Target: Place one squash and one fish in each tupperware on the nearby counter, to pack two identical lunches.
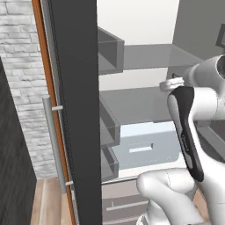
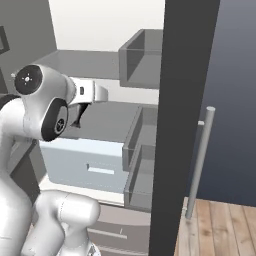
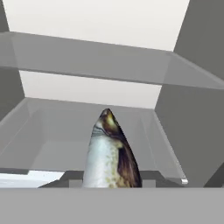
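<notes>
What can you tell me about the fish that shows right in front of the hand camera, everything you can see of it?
The fish is plump, with a pale silvery-white speckled belly and a dark brown, slightly yellowish back. It stands on end in the hand view, its pointed end away from the camera, and its lower part runs down between the gripper's dark finger tips, which appear shut on it. Behind it are the grey shelves of an open fridge. Nothing else visibly touches it.

An open fridge door (image 1: 77, 110) stands edge-on, dark grey, with a long silver handle (image 1: 55, 145) on its outer face beside a white brick wall (image 1: 22, 66). Inside are grey glass shelves (image 1: 145, 57), door bins (image 1: 110, 132) and a pale blue drawer (image 1: 145, 147). The white arm (image 1: 189, 127), with its dark joint cover, reaches in from the lower right.
</notes>
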Robot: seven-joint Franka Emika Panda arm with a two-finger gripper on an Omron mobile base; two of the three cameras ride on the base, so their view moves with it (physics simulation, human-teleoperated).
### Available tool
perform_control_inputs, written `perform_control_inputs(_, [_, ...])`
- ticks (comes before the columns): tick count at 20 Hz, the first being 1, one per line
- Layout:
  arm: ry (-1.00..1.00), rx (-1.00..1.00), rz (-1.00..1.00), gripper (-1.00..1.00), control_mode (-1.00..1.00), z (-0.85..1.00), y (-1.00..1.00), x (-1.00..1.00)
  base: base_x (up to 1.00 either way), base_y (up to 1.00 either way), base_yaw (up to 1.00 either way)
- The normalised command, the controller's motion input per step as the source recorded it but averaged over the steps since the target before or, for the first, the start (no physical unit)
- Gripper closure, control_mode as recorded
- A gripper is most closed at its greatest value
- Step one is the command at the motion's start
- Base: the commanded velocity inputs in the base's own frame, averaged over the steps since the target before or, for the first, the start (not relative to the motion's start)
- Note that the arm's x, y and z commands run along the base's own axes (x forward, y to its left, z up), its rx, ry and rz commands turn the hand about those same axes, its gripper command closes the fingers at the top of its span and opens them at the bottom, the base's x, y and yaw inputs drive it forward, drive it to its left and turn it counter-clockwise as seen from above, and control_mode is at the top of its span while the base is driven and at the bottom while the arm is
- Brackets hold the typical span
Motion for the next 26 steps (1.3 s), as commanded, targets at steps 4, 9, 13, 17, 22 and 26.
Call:
perform_control_inputs(4, [-0.11, -0.03, 0.03, 1.0, 1.0, 0.0, 0.2, -0.39, -0.05, 0.05, 0.02])
perform_control_inputs(9, [0.0, 0.0, 0.0, 1.0, 1.0, 0.0, 0.0, 0.0, -0.74, 0.02, 0.01])
perform_control_inputs(13, [0.0, 0.0, 0.0, 1.0, 1.0, 0.0, 0.0, 0.0, -0.97, -0.04, 0.0])
perform_control_inputs(17, [0.0, 0.0, 0.0, 1.0, 1.0, 0.0, 0.0, 0.0, -0.64, -0.03, 0.09])
perform_control_inputs(22, [0.0, 0.0, 0.0, 1.0, 1.0, 0.0, 0.0, 0.0, -0.64, -0.03, 0.1])
perform_control_inputs(26, [0.0, 0.0, 0.0, 1.0, 1.0, 0.0, 0.0, 0.0, -0.89, -0.34, 0.0])
